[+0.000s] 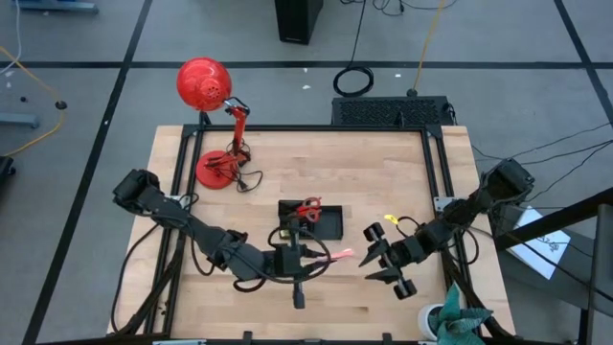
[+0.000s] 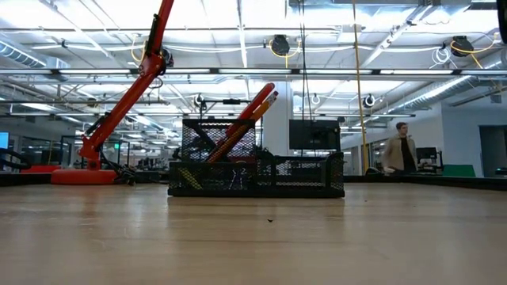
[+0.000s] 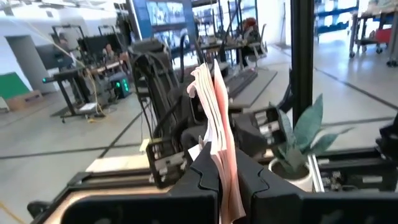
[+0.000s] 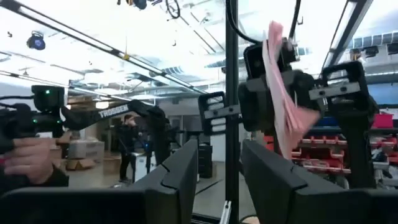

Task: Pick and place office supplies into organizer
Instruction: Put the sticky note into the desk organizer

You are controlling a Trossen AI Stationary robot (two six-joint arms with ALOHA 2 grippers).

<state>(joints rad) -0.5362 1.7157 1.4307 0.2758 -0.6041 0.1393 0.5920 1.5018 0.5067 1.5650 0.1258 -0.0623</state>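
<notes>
The left gripper clamps the pink sticky-note pad above the table, just near of the black organizer, likely for dropping in. Scissors and pencils already stand inside. The right gripper waits open alongside.

Bright even overhead ceiling-strip light, soft shadows on the table, glare and blurred backgrounds in wrist views.

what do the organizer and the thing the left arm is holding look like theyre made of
The organizer looks like black wire mesh, likely metal: light shows through its perforated walls. The sticky-note pad looks like paper: thin pale pink-white sheets fanning apart, pinched between the left gripper fingers.
</notes>
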